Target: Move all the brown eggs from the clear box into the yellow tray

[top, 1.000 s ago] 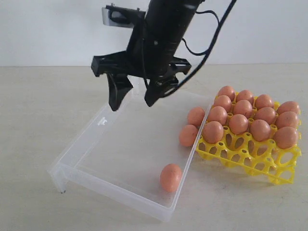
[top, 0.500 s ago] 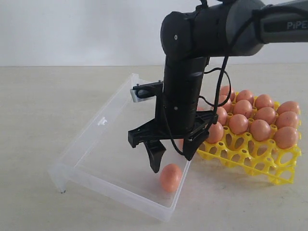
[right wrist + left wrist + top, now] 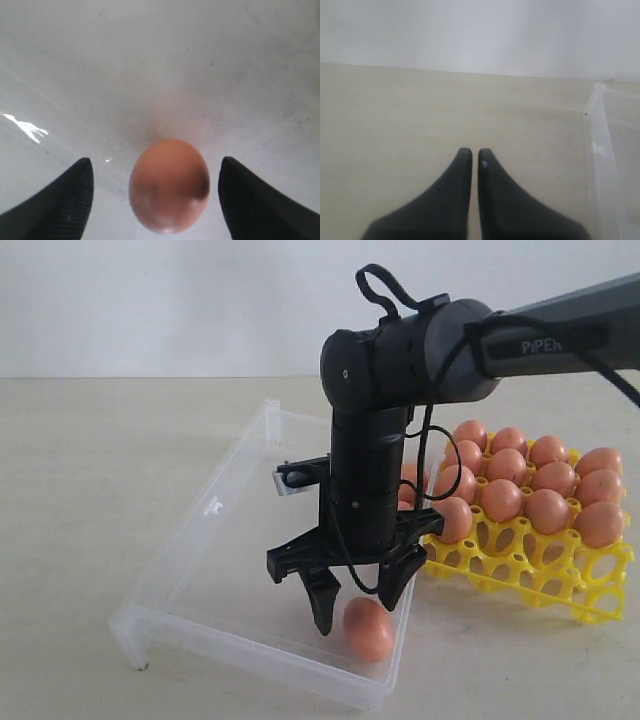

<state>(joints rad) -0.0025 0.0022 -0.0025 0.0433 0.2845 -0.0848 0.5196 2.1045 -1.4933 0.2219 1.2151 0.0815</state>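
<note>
One brown egg (image 3: 369, 629) lies in the near corner of the clear box (image 3: 205, 570). My right gripper (image 3: 355, 613) hangs open just over it, one finger on each side, not touching. In the right wrist view the egg (image 3: 169, 186) sits between the open right gripper's (image 3: 156, 160) fingers (image 3: 70, 197) on the box floor. Another egg (image 3: 408, 480) peeks out behind the arm at the box's tray side. The yellow tray (image 3: 520, 562) at the right holds several eggs (image 3: 501, 500). My left gripper (image 3: 475, 152) is shut over bare table, with a box corner (image 3: 596, 100) beside it.
The black right arm (image 3: 400, 350) reaches in from the upper right and hides part of the box. The tray stands tight against the box's right wall. Pale tabletop (image 3: 80, 460) surrounds both.
The right gripper has come down from above the box's far side to the near corner and now straddles the lone egg. Its jaws have stayed open.
</note>
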